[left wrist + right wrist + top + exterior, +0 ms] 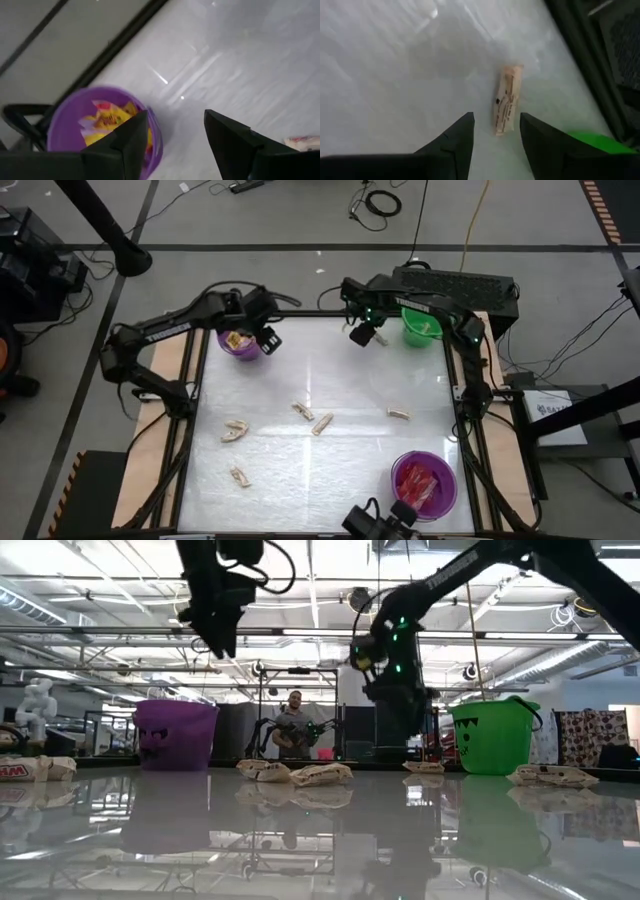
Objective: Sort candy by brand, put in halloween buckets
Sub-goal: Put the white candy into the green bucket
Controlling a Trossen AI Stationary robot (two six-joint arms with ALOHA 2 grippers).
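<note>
My left gripper (268, 338) hovers open beside the far-left purple bucket (240, 342), which holds yellow candy (107, 121); nothing is between its fingers (131, 142). My right gripper (362, 334) points down, open, above the table next to the green bucket (421, 327). A tan wrapped candy (507, 100) lies flat on the table just beyond its fingertips (496, 135). More tan candies lie flat mid-table (303, 411), (322, 423), (398, 414). A second purple bucket (424, 483) at the near right holds red packets.
Two more tan candies lie at the near left (234, 430), (239, 476). The dark table frame (195, 380) runs along the sides. In the low view a person (292, 730) is in the room beyond the table. The white tabletop (330, 470) between the candies is bare.
</note>
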